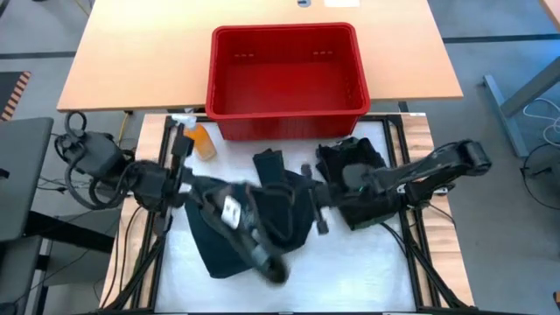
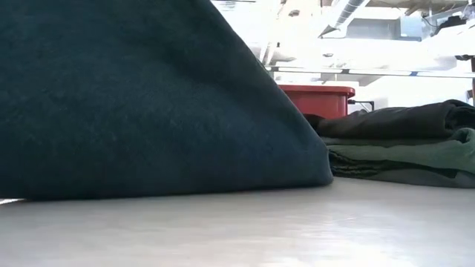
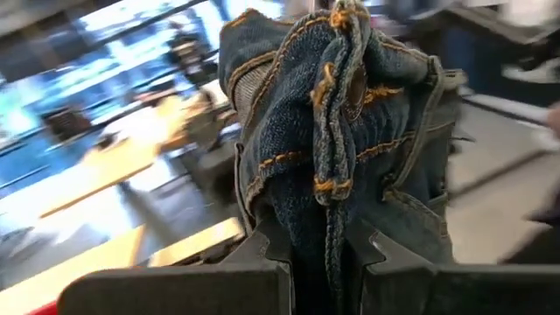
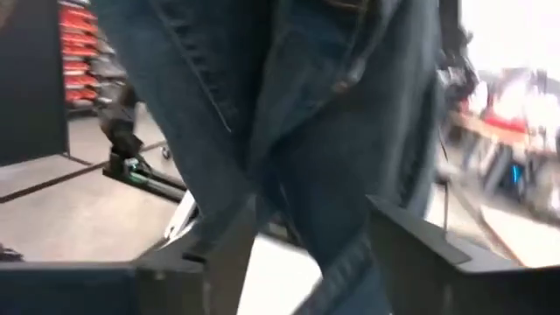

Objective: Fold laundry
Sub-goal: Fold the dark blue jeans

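A pair of blue denim jeans [image 3: 337, 131] with orange stitching hangs bunched and lifted, its waistband and metal button uppermost (seen close in the left wrist view). From above, the dark garment [image 1: 254, 223] spreads across the middle of the surface, draped and crumpled. At the right lies a folded stack [image 2: 404, 144]: a black piece on top of a dark green one.
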Robot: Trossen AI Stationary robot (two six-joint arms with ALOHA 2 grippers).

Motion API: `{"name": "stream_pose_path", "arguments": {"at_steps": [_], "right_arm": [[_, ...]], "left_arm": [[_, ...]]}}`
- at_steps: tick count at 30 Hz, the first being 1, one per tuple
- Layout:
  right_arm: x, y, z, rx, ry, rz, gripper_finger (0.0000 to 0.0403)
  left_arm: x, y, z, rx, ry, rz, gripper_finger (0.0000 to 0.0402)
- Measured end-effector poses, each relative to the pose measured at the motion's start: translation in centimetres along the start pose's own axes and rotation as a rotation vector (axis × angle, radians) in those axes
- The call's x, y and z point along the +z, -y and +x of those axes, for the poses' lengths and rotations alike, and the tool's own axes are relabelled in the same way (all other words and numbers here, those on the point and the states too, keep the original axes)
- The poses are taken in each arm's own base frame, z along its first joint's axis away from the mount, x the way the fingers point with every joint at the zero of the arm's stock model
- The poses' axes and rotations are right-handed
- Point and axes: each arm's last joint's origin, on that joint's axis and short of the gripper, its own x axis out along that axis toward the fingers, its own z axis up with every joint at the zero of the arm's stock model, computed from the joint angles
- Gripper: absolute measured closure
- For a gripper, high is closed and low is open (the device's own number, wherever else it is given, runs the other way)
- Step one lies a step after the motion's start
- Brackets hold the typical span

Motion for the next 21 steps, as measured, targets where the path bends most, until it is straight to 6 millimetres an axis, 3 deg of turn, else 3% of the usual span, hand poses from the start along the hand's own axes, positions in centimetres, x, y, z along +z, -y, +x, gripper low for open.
{"name": "stream_pose_path", "arguments": {"at_steps": [5,11,16,21], "right_arm": [[-1.3,-3.5,2.6,0.065,0.159,-0.111,0.0132],[-2.9,-6.6,4.5,-0.018,0.411,-0.097,0.0127],[-4.1,-7.1,5.8,-0.103,0.452,-0.039,0.0127],[-4.1,-6.6,7.4,0.062,0.415,0.059,0.0126]], "left_arm": [[0.2,0.6,-0.3,-0.216,0.076,0.006,0.0388],[0.9,0.5,-0.1,-0.225,0.151,-0.021,0.0388],[1.2,0.8,1.0,-0.215,0.189,-0.007,0.0388],[1.1,1.1,1.7,-0.212,0.184,-0.002,0.0388]]}}
